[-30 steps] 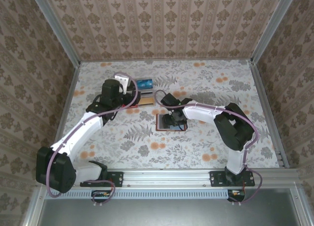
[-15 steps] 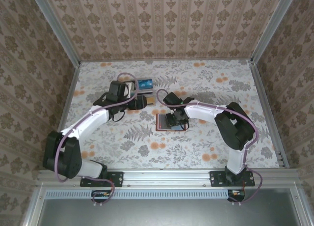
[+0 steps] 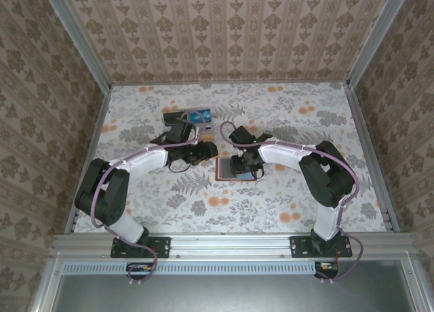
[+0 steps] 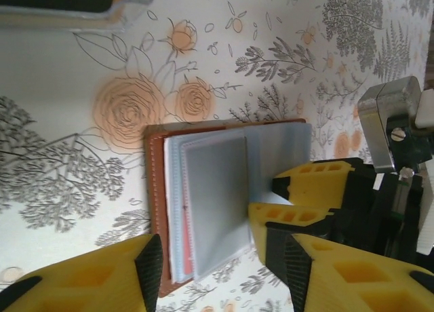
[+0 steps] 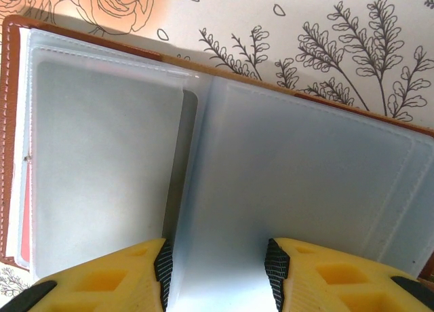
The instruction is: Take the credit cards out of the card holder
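The card holder (image 3: pixel 224 171) lies open at mid-table, with a brown leather rim (image 4: pixel 155 203) and blue-grey sleeve pages (image 5: pixel 108 163). A red strip of one of the credit cards (image 5: pixel 25 232) peeks out at the left page's edge, and shows pink through the sleeves (image 4: pixel 174 247). My right gripper (image 3: pixel 243 167) is open, its fingertips (image 5: pixel 163 261) resting on the right page beside the centre fold (image 5: pixel 217 258). My left gripper (image 3: pixel 207 151) is open just left of the holder. In its wrist view, the left gripper (image 4: pixel 218 264) straddles the left page's near corner. The right gripper's yellow fingers (image 4: pixel 312 184) sit on the other page.
A clear plastic tray (image 3: pixel 178 114) stands behind the left arm, with a blue card (image 3: pixel 199 115) inside. Its corner also shows in the left wrist view (image 4: pixel 135 7). Floral tabletop (image 3: pixel 203 203) surrounds the holder. Patterned walls enclose the table on three sides.
My left arm has swung from the tray down to the holder's left side, its jaws narrowing. My right gripper stayed on the holder and closed slightly.
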